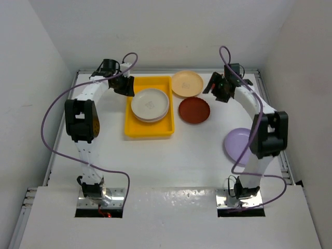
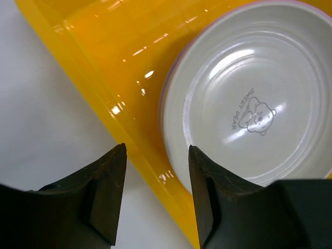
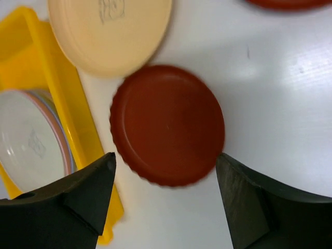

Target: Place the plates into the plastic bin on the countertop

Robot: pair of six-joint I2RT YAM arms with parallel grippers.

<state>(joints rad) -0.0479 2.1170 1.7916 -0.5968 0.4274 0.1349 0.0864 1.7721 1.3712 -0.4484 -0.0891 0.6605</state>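
The yellow plastic bin (image 1: 136, 130) lies on the white countertop (image 1: 181, 161) and holds a stack of plates, a white one (image 1: 150, 102) on top. My left gripper (image 1: 124, 86) hovers open at the bin's far left rim; in the left wrist view its fingertips (image 2: 157, 194) straddle the rim (image 2: 150, 171) beside the white plate (image 2: 249, 104). A tan plate (image 1: 187, 83), a dark red plate (image 1: 194, 110) and a purple plate (image 1: 236, 144) lie on the countertop. My right gripper (image 1: 220, 91) is open and empty above the dark red plate (image 3: 167, 124).
White panels wall the countertop on three sides. The right wrist view shows the tan plate (image 3: 110, 31), the bin's edge (image 3: 62, 104) with its stack (image 3: 28, 140), and another dark red plate's rim (image 3: 288, 2) at the top. My right arm partly covers the purple plate.
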